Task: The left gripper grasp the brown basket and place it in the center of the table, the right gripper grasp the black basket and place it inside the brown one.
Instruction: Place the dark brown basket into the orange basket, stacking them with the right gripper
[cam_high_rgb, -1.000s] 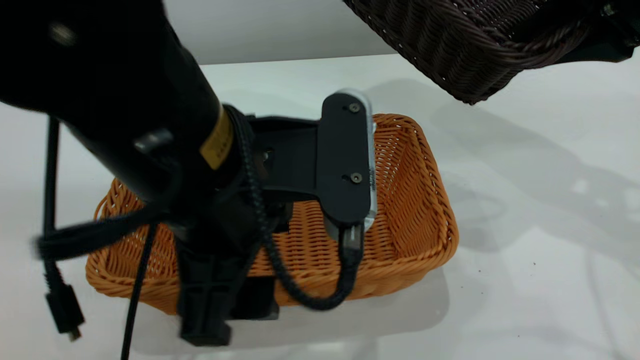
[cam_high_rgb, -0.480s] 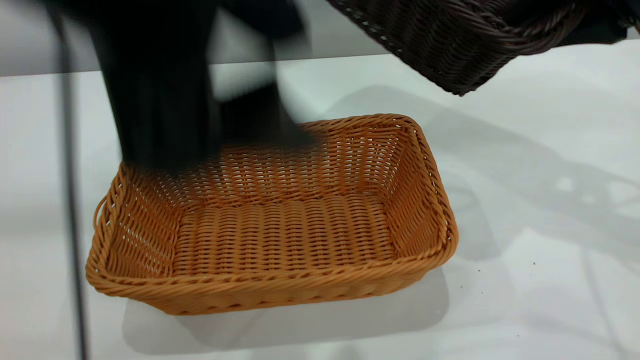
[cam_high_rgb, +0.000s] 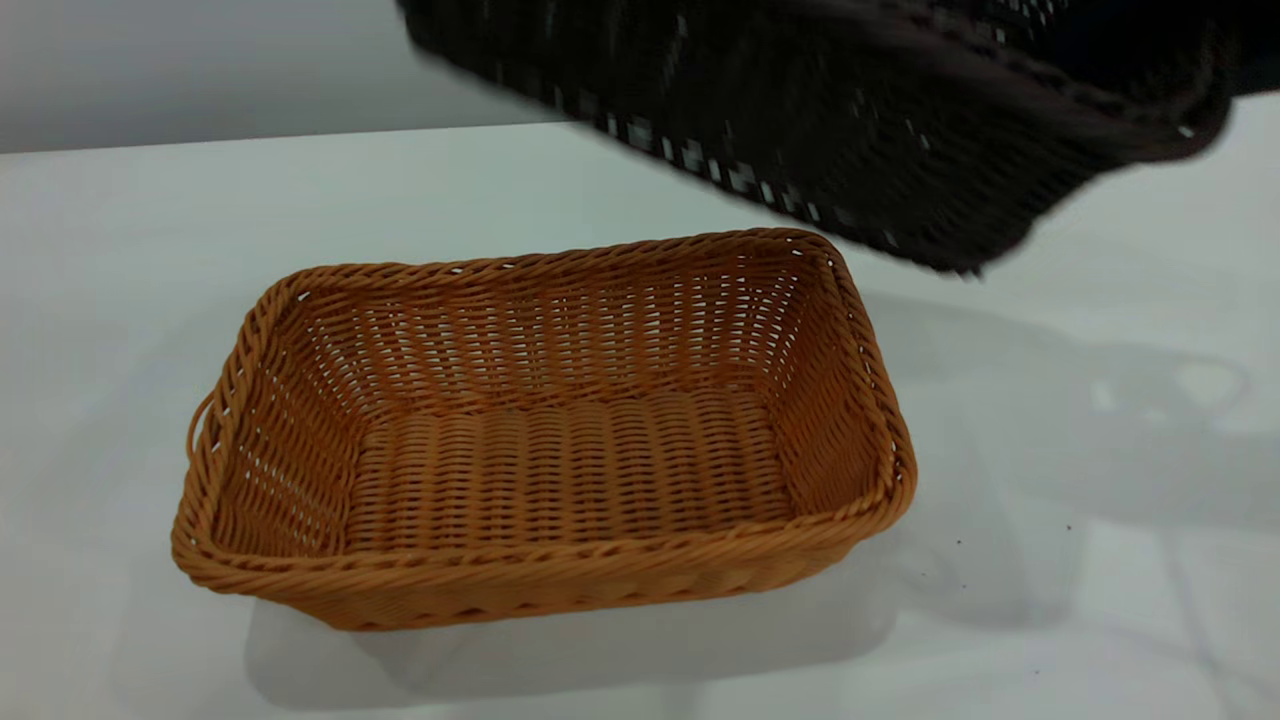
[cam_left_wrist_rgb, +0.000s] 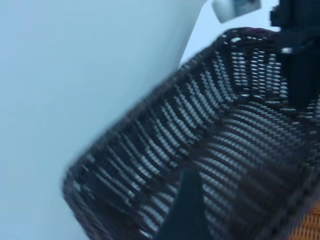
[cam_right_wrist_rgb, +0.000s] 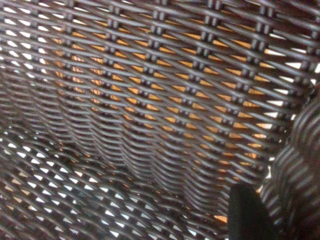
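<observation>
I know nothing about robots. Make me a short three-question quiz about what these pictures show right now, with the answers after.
1. True or false: the black basket already lies inside the brown basket.
2. Which basket rests on the table? A) the brown one B) the black one C) both
3. Fill in: through the weave of the black basket, the right wrist view shows patches of the colour ____.

Key
1. False: it hangs tilted in the air, above and behind the brown basket's far right corner, not touching it.
2. A
3. Orange: the brown basket lies beneath it.
</observation>
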